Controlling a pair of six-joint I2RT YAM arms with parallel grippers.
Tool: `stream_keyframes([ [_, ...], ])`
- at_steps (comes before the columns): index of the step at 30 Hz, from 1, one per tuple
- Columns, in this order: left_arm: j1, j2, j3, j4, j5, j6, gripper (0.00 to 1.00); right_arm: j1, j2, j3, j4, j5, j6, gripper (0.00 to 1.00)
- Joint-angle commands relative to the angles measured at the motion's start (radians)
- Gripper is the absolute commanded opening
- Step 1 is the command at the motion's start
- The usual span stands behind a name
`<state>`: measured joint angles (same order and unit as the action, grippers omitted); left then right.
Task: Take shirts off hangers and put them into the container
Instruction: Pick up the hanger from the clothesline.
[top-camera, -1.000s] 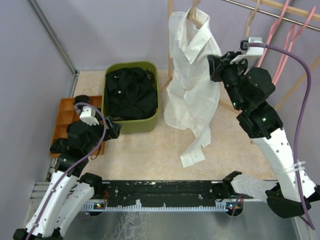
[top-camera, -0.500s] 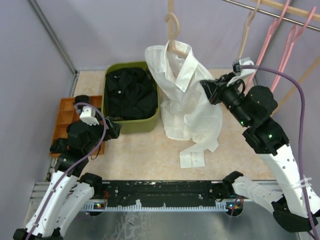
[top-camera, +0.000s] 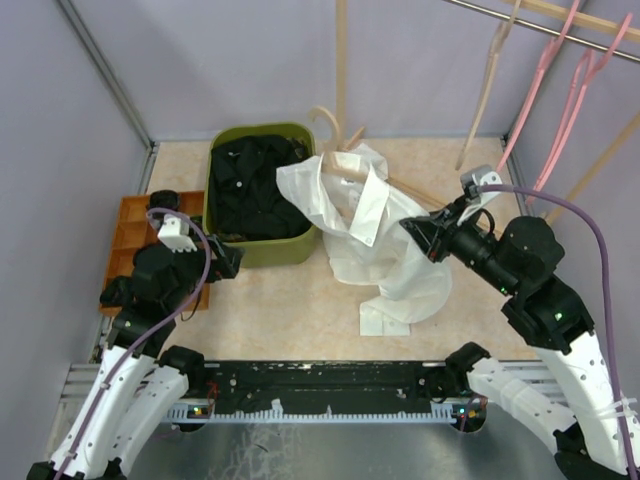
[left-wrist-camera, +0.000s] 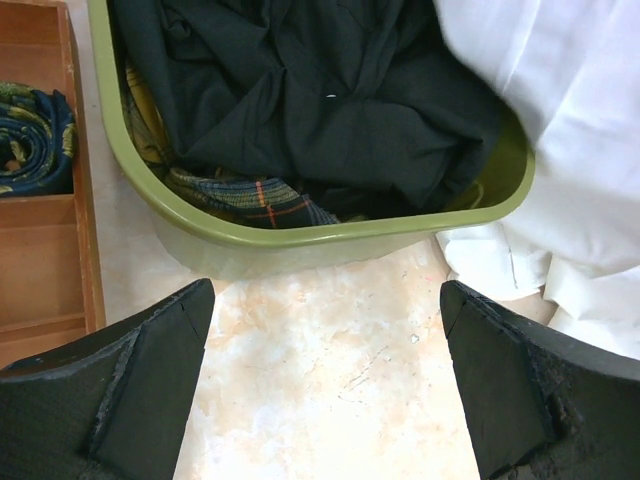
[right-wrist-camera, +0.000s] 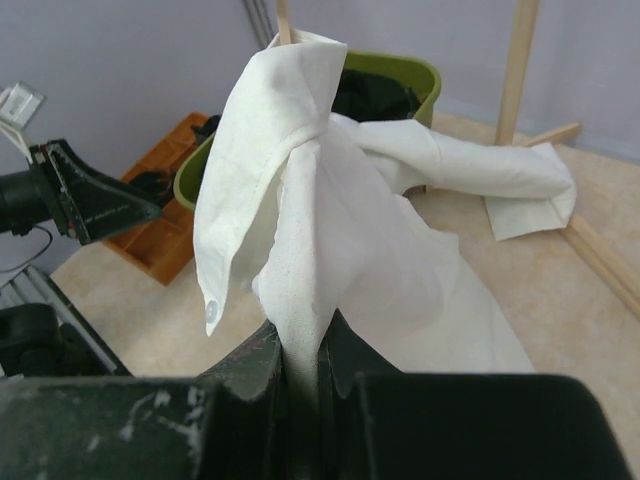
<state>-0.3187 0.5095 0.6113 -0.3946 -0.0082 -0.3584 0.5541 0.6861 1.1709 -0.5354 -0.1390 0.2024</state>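
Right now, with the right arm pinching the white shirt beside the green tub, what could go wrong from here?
1. The beige hanger looks lodged under the collar of the white shirt; it may ride into the container with the cloth.
2. The right gripper is shut on only a thin fold, which could slip out during a lift.
3. The cuff lies on the table and may drag or end up outside the rim.
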Motion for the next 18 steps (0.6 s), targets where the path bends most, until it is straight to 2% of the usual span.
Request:
stream_keyframes([
  [1, -0.002, -0.03, -0.021, 0.051, 0.053, -0.029, 0.99, -0.002, -0.053, -0.052, 0.006, -0.077, 0.036, 0.0],
  [11, -0.001, -0.046, 0.038, 0.156, 0.24, -0.174, 0.99, -0.003, -0.101, -0.19, -0.069, -0.118, 0.087, 0.0],
  [18, -0.002, -0.017, 0.049, 0.246, 0.385, -0.266, 0.99, -0.003, -0.103, -0.248, -0.074, -0.211, 0.109, 0.0],
])
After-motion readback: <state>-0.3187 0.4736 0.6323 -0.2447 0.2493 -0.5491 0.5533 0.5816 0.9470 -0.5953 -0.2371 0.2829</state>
